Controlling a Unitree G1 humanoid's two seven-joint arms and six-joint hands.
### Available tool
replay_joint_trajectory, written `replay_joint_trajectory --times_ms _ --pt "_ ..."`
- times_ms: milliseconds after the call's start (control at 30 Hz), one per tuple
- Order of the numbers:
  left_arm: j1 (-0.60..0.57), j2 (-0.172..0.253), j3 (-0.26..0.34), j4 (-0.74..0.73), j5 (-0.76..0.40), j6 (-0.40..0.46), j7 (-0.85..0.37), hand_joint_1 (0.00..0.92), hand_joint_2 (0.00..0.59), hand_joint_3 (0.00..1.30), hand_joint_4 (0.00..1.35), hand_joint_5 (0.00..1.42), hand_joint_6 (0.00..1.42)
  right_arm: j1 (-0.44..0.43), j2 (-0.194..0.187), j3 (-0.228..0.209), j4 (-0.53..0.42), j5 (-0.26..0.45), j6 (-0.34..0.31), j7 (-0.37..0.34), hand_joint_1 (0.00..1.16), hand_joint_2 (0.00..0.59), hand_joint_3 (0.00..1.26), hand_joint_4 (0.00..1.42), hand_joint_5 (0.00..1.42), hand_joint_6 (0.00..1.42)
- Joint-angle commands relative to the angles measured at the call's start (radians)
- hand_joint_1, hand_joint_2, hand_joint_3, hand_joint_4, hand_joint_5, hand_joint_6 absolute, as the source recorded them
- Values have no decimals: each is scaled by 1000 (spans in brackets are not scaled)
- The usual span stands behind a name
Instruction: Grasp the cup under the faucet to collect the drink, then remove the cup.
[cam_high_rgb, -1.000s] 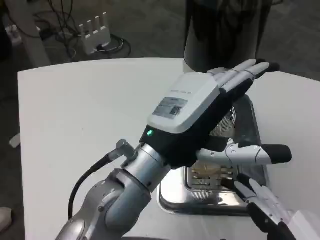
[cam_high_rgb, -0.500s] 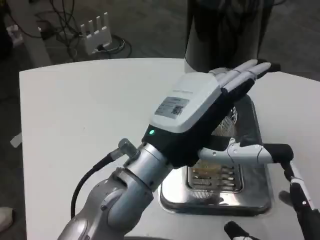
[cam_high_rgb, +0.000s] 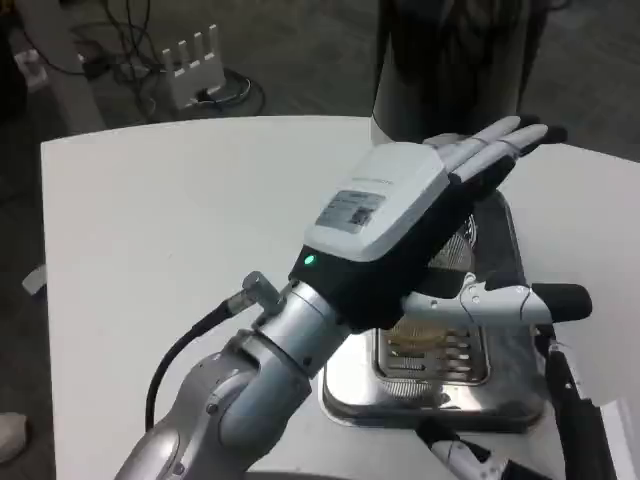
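Your left hand (cam_high_rgb: 420, 215) carries a grey label on its white back, its print too small to read, with a green light lit just behind it toward the wrist. That hand is closed around the cup, fingers straight and thumb out, hovering over the steel drip tray (cam_high_rgb: 500, 400), and beneath its palm the cup's clear ribbed side shows. Your right hand (cam_high_rgb: 560, 430) sits below the left thumb at the tray's near edge; whether it grasps anything cannot be told.

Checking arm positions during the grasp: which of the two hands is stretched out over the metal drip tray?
The left hand: its white back faces up and its fingers reach over the drip tray toward the dispenser. The right hand sits low at the tray's near right corner.
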Motion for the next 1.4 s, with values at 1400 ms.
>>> replay_joint_trajectory --times_ms 1400 --pt "8 72 -8 -22 -8 -12 -74 0 79 166 101 201 142 -439 37 24 323 67 147 -121 799 176 23 38 41 143"
